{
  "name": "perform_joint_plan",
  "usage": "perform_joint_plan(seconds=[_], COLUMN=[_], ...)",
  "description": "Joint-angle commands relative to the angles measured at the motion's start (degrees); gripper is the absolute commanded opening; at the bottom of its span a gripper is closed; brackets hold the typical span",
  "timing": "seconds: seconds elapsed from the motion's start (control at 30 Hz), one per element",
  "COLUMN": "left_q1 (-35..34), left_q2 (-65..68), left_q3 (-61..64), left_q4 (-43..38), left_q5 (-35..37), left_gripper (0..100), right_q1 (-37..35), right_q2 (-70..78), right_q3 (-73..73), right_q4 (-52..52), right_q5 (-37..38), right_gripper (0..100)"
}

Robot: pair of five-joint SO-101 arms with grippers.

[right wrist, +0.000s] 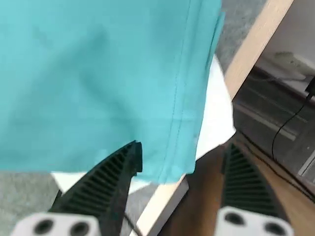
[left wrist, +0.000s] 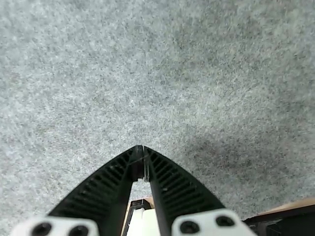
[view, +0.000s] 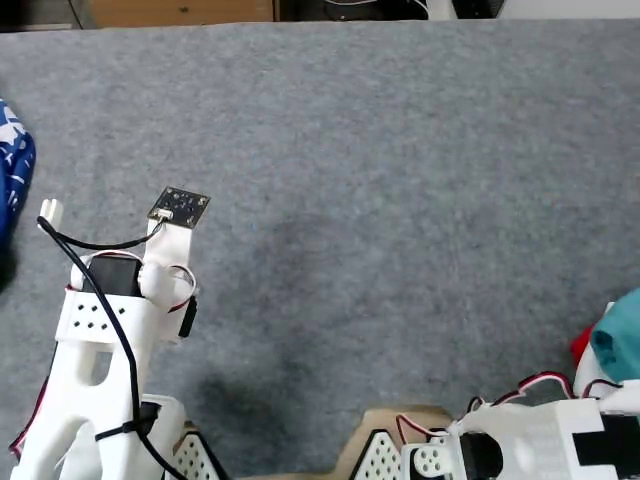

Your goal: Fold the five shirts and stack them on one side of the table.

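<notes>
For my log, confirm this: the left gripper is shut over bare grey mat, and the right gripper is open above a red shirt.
Not red: the right wrist view shows the right gripper open above a teal shirt. The rest stands.

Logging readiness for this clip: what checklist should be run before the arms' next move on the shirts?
1. ok: left gripper is shut and empty over the bare mat.
2. ok: right gripper is open.
3. ok: right gripper straddles the hem of the teal shirt.
4. cannot tell: whether closing would pinch the teal shirt alone, since white cloth lies under it.
5. cannot tell: whether the blue shirt, at the table's side, is within the left gripper's reach.
</notes>
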Motion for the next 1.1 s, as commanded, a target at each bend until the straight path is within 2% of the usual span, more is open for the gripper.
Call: perform_joint_plan(seconds=[0.0, 0.1, 0.17, 0.23, 0.3, 0.4, 0.47, 0.53, 0.6, 0.7, 0.8, 0.9, 0.97, 1.07], left_q1=[-0.6, -0.7, -0.7, -0.7, -0.7, -0.7, -0.7, -1.6, -3.8, -7.3, -9.6, -10.3, -10.3, -9.9], left_q2=[-1.2, -0.8, -0.7, -0.6, -0.6, -0.4, 0.7, 2.7, 4.5, 8.5, 18.1, 31.3, 40.4, 52.4], left_q3=[-2.6, -3.8, -6.0, -8.7, -10.0, -9.8, -8.7, -7.3, -6.2, -5.6, -7.7, -13.1, -17.1, -24.7], left_q4=[-0.2, -1.1, -2.2, -3.4, -6.2, -13.0, -19.2, -25.1, -30.9, -39.1, -45.1, -45.4, -44.0, -35.6], left_q5=[0.1, 0.1, 0.4, 0.4, 0.4, 0.4, 0.4, 0.4, 1.4, 7.2, 12.1, 13.9, 13.5, 9.9], left_gripper=[2, 2, 2, 2, 2, 2, 2, 2, 2, 2, 2, 2, 2, 2], right_q1=[-1.1, -8.0, -15.2, -24.7, -37.2, -55.7, -65.5, -71.9, -75.9, -79.3, -80.9, -80.6, -79.1, -77.2], right_q2=[-7.8, -12.7, -15.4, -17.4, -17.8, -13.6, -9.3, -4.1, 1.5, 11.0, 20.9, 30.4, 35.4, 39.1], right_q3=[-1.9, -1.9, -1.9, -1.9, -1.8, -1.4, -2.2, -3.3, -5.1, -7.3, -10.3, -13.8, -15.8, -20.4], right_q4=[4.0, 7.5, 8.9, 9.2, 8.6, 3.3, -2.1, -11.7, -20.7, -32.6, -38.2, -36.8, -32.3, -19.7], right_q5=[0.3, -3.9, -8.7, -13.4, -18.0, -26.4, -33.1, -36.3, -37.4, -37.3, -37.2, -37.2, -37.2, -36.7], right_gripper=[27.4, 27.4, 27.4, 27.0, 20.8, 0.0, 3.3, 0.3, 0.8, 0.8, 0.8, 0.8, 0.9, 1.0])
